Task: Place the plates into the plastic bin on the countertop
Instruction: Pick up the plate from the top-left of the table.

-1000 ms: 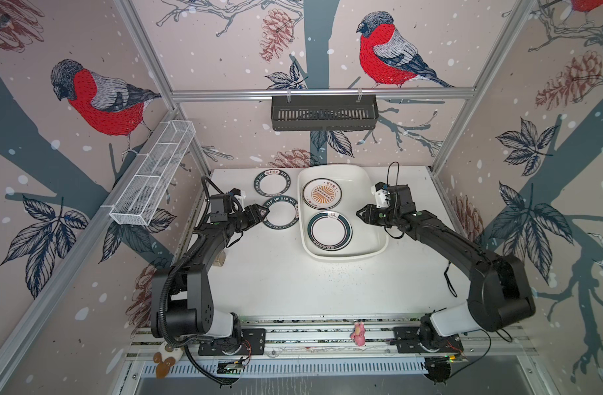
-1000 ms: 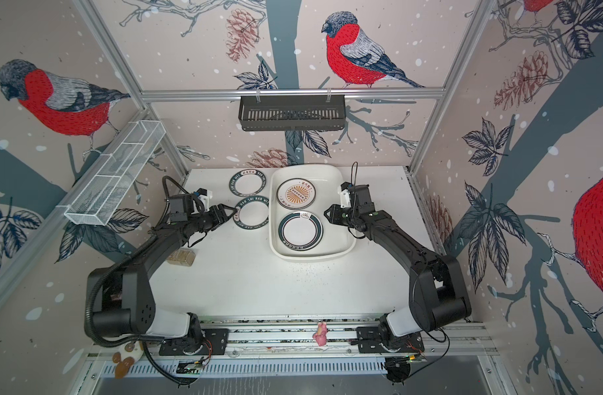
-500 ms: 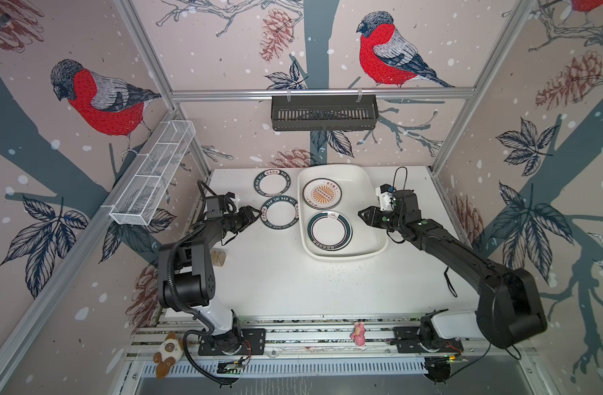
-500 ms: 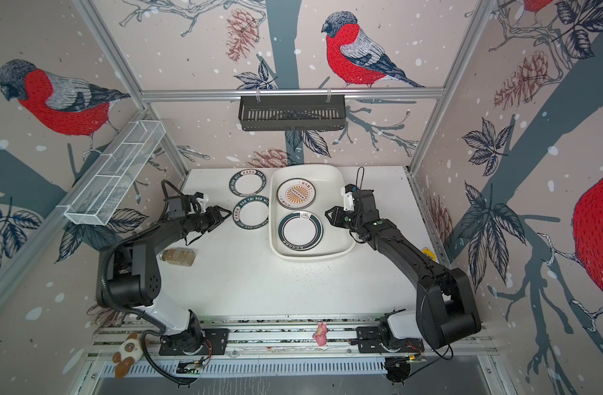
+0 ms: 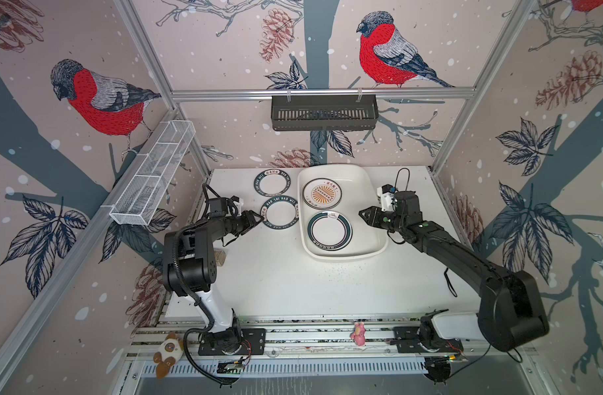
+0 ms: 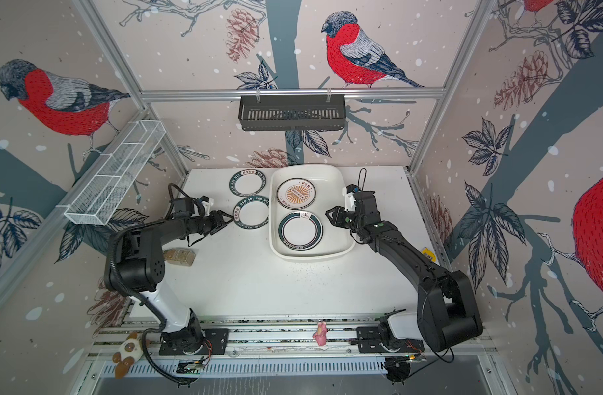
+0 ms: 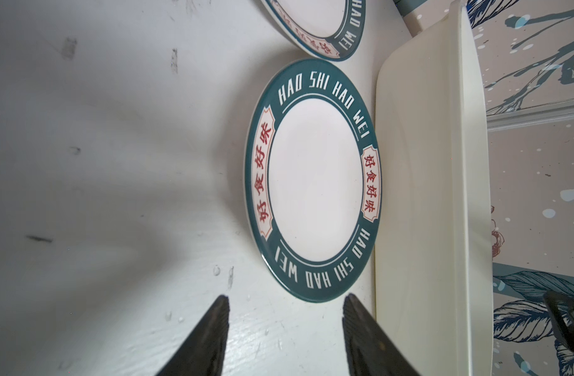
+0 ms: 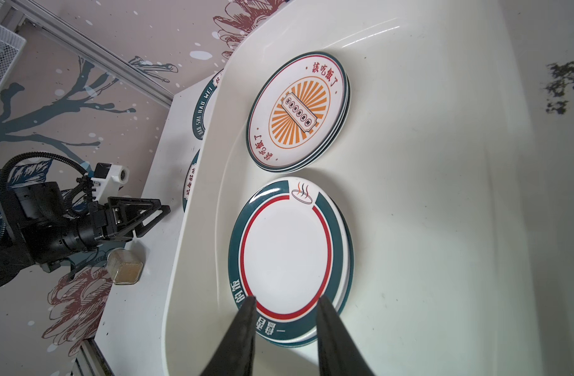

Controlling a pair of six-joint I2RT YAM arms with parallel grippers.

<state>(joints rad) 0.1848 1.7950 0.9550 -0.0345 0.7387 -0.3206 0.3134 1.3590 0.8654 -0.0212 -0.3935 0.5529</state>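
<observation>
Nearest, a tan block (image 6: 179, 257) is seen on the table (image 5: 293, 284) just beside the left arm; it could be knocked if that arm is swung wide; further in, the left tool (image 7: 285, 302) is held low, its jaws parted and nothing between them, aimed at the near plate (image 7: 313, 182), whose rim lies just ahead of the tips and apart from them; the step in hand is judged to be the pickup of this plate. The plate lies flat on the table, just beside the bin (image 7: 425, 195) wall; its thin glazed rim is likely to be hard to get under, so it could be pushed against the wall instead of gripped, or pinched at the very edge and dropped on the lift; if carried low, it could be struck on the bin rim. Opposite, the right tool (image 8: 287, 301) is poised over the green stack (image 8: 292, 257) in the bin, jaws apart and empty; its tips are clear above the top plate; should both arms be moved over the bin together, a clash is possible. Beyond, the sunburst stack (image 8: 298, 110) sits in the bin's far half; a plate let go carelessly could be landed tilted on either stack and slide. Farthest, the far plate (image 5: 272, 183) is left on the table, close against the near plate; whether they touch cannot be told; it could be nudged by a shove.
</observation>
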